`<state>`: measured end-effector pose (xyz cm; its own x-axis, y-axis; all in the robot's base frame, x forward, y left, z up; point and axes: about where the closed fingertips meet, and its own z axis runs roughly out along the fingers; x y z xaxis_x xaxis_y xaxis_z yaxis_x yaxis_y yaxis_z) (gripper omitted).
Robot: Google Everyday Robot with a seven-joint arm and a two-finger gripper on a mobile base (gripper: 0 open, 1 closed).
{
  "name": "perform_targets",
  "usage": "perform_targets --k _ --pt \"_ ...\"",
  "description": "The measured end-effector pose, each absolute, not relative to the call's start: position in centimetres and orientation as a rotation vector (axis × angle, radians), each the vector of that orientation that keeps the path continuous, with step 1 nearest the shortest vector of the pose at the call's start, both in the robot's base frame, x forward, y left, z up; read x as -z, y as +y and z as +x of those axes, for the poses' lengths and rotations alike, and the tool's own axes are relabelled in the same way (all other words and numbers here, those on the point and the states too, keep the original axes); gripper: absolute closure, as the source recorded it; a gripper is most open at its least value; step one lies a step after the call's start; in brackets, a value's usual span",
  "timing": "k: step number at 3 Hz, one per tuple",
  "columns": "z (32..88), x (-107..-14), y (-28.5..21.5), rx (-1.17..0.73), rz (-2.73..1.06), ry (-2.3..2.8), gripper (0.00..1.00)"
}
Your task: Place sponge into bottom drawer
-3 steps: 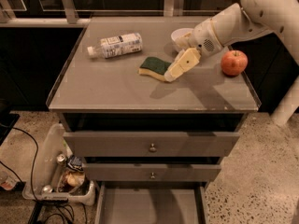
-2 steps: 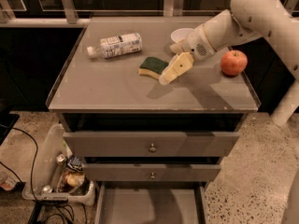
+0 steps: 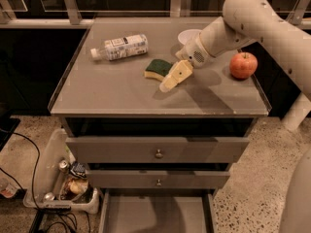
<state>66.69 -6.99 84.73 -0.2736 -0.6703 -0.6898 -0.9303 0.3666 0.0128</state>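
Observation:
The sponge [image 3: 157, 68], dark green on top with a yellow body, lies flat on the grey cabinet top [image 3: 112, 91] near its middle. My gripper [image 3: 171, 79] hangs just to the sponge's right, tilted down and to the left, with its cream tip at the sponge's lower right corner. It holds nothing that I can see. The bottom drawer [image 3: 155, 211] is pulled out at the foot of the cabinet, and its flat grey floor is bare. The two knobbed drawers above it, upper [image 3: 158, 151] and lower [image 3: 158, 179], stick out slightly.
A plastic bottle [image 3: 119, 46] lies on its side at the back left of the top. A red apple [image 3: 243, 65] sits at the right, and a white bowl [image 3: 188, 35] behind my arm. A bin with cans [image 3: 63, 181] stands on the floor at the left.
My gripper has moved left and toward the front, from above the sponge's right side to right beside it. The sponge has not moved.

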Motion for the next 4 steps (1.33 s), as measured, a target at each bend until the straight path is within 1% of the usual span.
perform_targets --k 1,2,4 --pt "67.97 -83.8 -7.04 -0.52 -1.355 2.073 0.0" --pt "68.03 -83.76 -7.04 -0.518 -1.353 2.075 0.19" --pt "68.03 -83.75 -7.04 -0.518 -1.353 2.075 0.64"
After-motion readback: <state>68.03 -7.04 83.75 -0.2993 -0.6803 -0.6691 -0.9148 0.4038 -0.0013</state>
